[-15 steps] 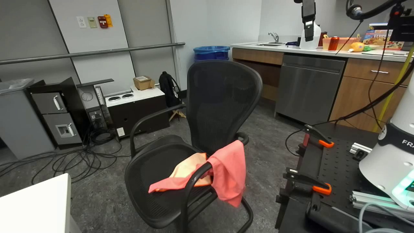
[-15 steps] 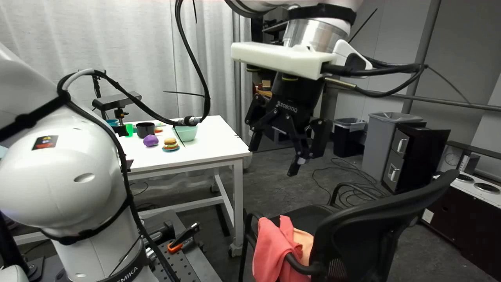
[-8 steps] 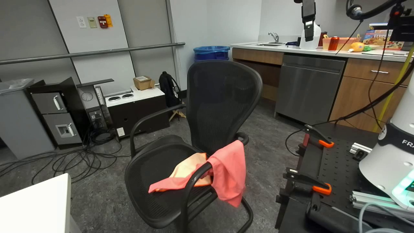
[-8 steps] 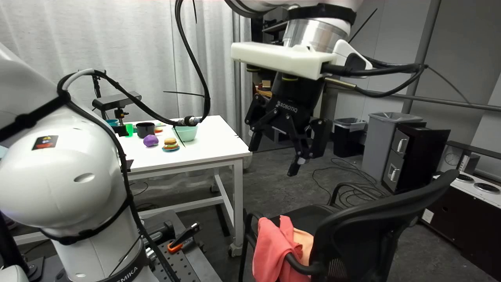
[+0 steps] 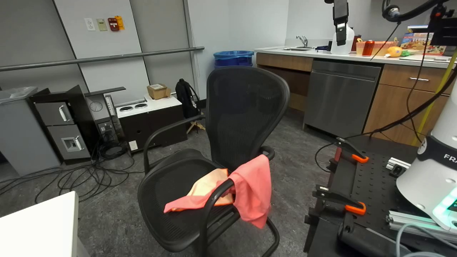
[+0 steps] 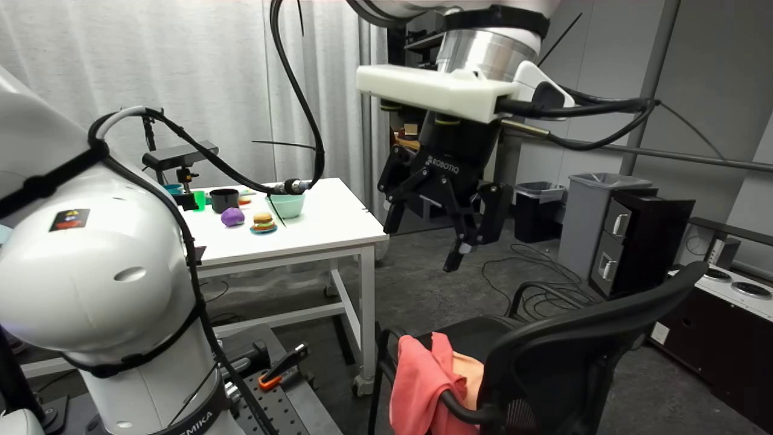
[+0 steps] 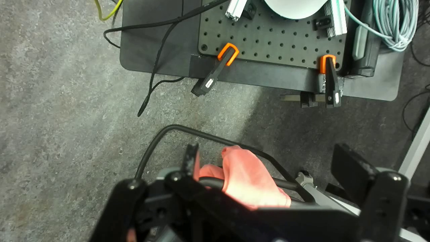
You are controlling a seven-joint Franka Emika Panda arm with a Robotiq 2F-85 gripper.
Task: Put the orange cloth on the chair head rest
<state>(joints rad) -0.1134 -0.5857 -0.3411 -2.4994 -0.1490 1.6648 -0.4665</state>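
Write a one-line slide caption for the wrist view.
Looking down past the open gripper at the orange cloth, not yet grasped, draped over the chair armrest.

Wrist (image 6: 483, 51) high on the white arm (image 6: 115, 266), black hand (image 6: 423, 241) below, fingers (image 7: 351, 171) downward and wide apart

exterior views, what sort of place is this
Probably a robotics lab with a kitchen corner: a robot arm on a perforated plate, plus a counter with a faucet.
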